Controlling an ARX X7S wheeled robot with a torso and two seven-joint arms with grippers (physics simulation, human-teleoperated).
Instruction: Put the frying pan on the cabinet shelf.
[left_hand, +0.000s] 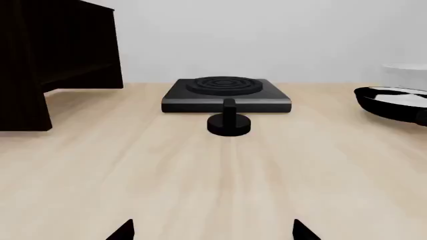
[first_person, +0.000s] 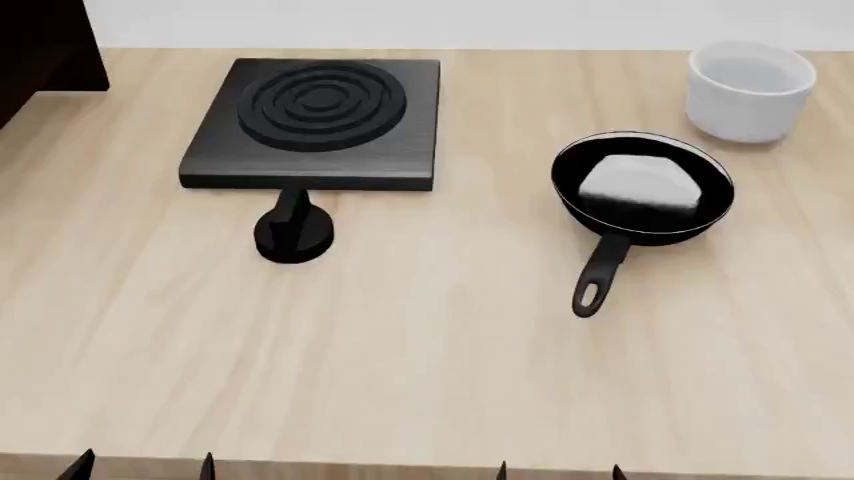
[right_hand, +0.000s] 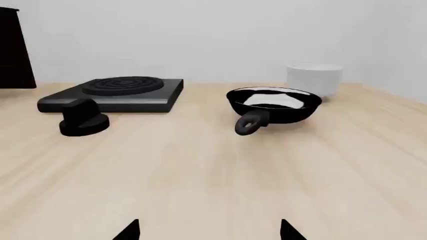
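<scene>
The frying pan is small, round and black with a white item lying in it. It sits on the wooden table at the right, its short handle pointing toward me. It also shows in the right wrist view and at the edge of the left wrist view. The dark cabinet stands at the far left, and a corner of it shows in the head view. My left gripper and right gripper are both open and empty at the table's front edge, well short of the pan.
A square black burner plate with concentric rings lies at the back left, with a black knob just in front of it. A white cylindrical cup stands behind the pan at the back right.
</scene>
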